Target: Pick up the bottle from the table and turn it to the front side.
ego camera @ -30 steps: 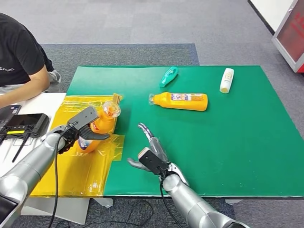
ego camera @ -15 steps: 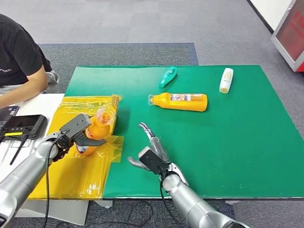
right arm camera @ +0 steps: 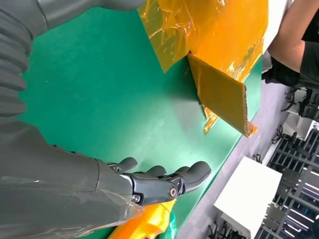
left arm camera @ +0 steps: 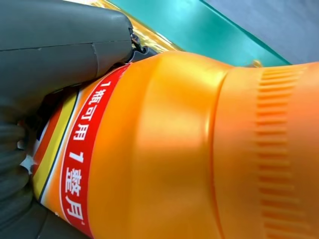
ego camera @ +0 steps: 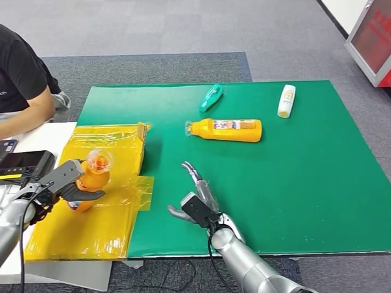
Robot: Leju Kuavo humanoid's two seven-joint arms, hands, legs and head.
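The left hand [ego camera: 55, 186] gripped the orange plastic bottle [ego camera: 91, 177] above the yellow film sheet [ego camera: 105, 226] at nine o'clock; the right hand [ego camera: 198, 198] lay open, fingers spread, on the green bench [ego camera: 299, 171].

I am in what looks like an office or robotics test room. Grey carpet tiles [ego camera: 138, 30] cover the floor. In front of me stands a table topped with a green mat [ego camera: 299, 177], with a yellow plastic sheet [ego camera: 92, 226] taped over its left part. Beside it is a white desk [ego camera: 41, 134] carrying a black device [ego camera: 23, 163], where a person [ego camera: 21, 85] in a black shirt sits. Cables [ego camera: 184, 278] trail on the floor beneath.
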